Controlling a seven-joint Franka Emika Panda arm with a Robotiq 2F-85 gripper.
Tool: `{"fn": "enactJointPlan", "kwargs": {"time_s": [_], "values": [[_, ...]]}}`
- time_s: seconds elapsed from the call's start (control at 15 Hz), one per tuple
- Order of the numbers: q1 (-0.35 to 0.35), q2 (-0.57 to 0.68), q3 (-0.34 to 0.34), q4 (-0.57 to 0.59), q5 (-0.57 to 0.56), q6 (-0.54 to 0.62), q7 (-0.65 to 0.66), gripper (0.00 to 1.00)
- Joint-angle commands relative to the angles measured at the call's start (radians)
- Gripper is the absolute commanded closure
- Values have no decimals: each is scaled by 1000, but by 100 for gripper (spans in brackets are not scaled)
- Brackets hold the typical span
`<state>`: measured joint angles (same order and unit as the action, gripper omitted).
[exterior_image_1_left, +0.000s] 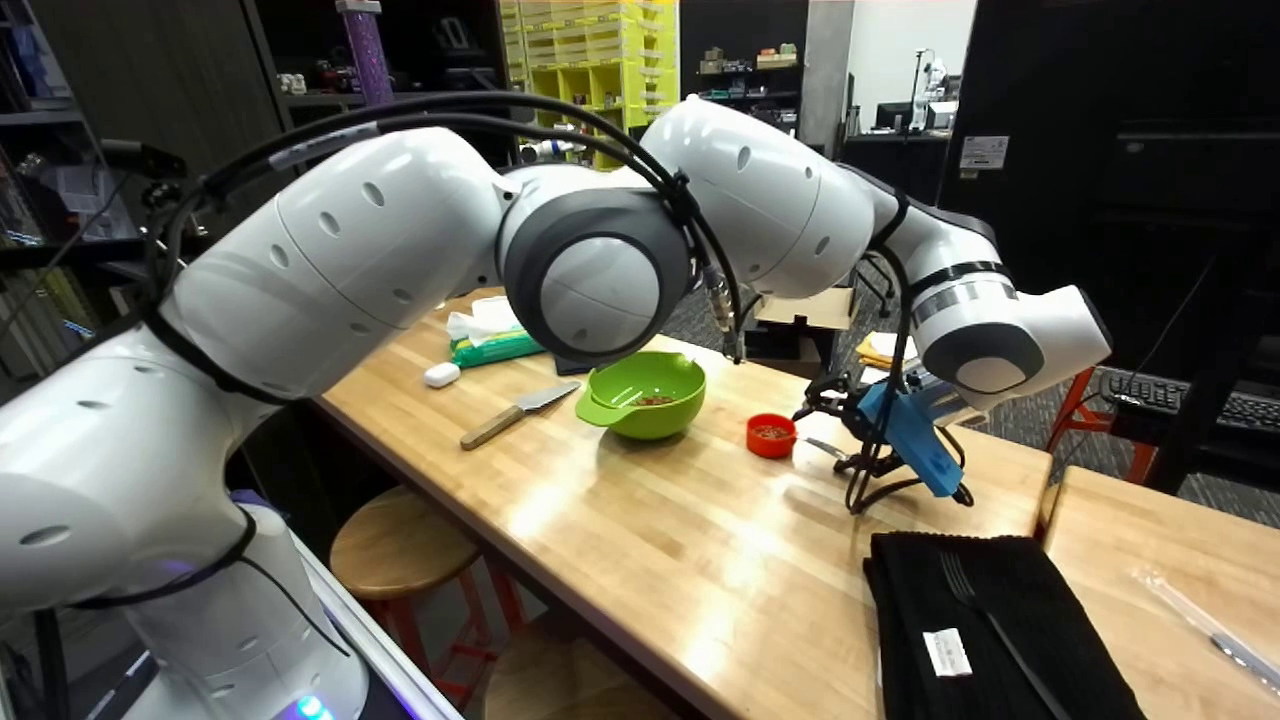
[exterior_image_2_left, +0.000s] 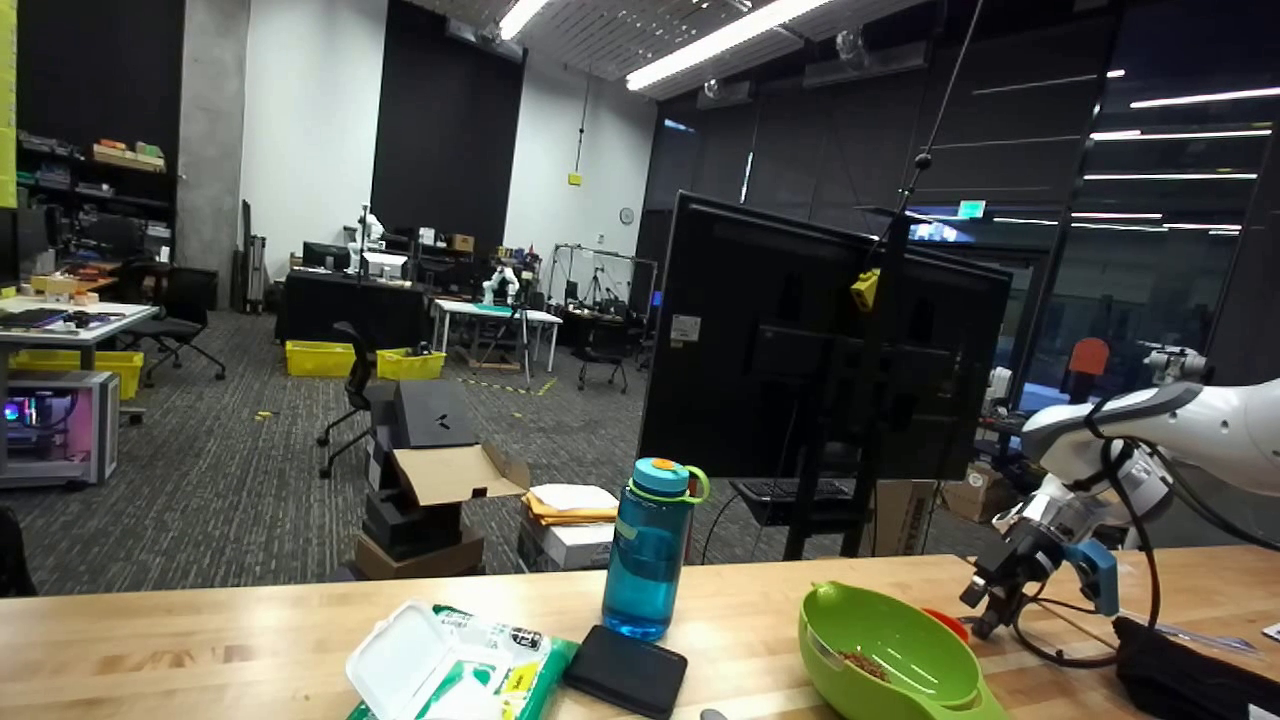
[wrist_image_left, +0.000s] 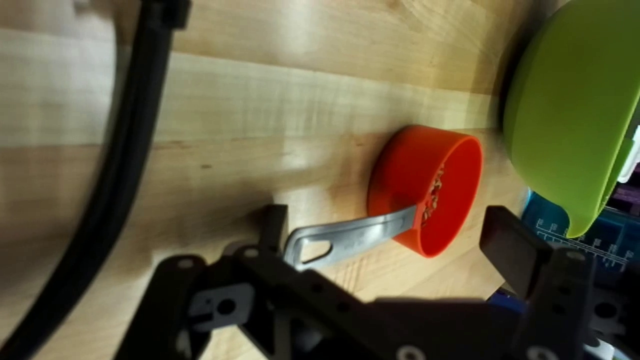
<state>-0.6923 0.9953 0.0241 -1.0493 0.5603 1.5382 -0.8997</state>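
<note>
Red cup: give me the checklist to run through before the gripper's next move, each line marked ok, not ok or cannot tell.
1. Gripper open: ok, its fingers stand wide apart.
2. Cup upright on the table: ok, as an exterior view shows.
3. Bits inside the cup: ok.
4. Cup apart from the bowl: ok, a gap shows between them.
5. Handle clear of the fingers: cannot tell; in the wrist view its end lies right by one fingertip.
6. Cable off the table: cannot tell; it loops down low beside the gripper.
</note>
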Motion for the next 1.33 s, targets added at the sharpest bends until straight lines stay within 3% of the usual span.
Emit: {"fn": "enactJointPlan", "kwargs": {"time_s": [0.0,0.47,0.53,0.6,0.67,0.8,0.93,1.13,1.27], "values": [[-8,33,11,33,6,-33,-11,0],[-10,42,11,45,8,-43,-13,0],[-10,42,10,46,8,-44,-13,15],[-10,44,11,49,8,-46,-13,9],[-10,44,10,50,7,-46,-13,29],[-10,45,10,51,6,-47,-16,26],[-10,47,9,50,5,-46,-18,16],[-9,47,10,49,5,-52,-18,11],[-9,47,11,50,5,-52,-18,21]]}}
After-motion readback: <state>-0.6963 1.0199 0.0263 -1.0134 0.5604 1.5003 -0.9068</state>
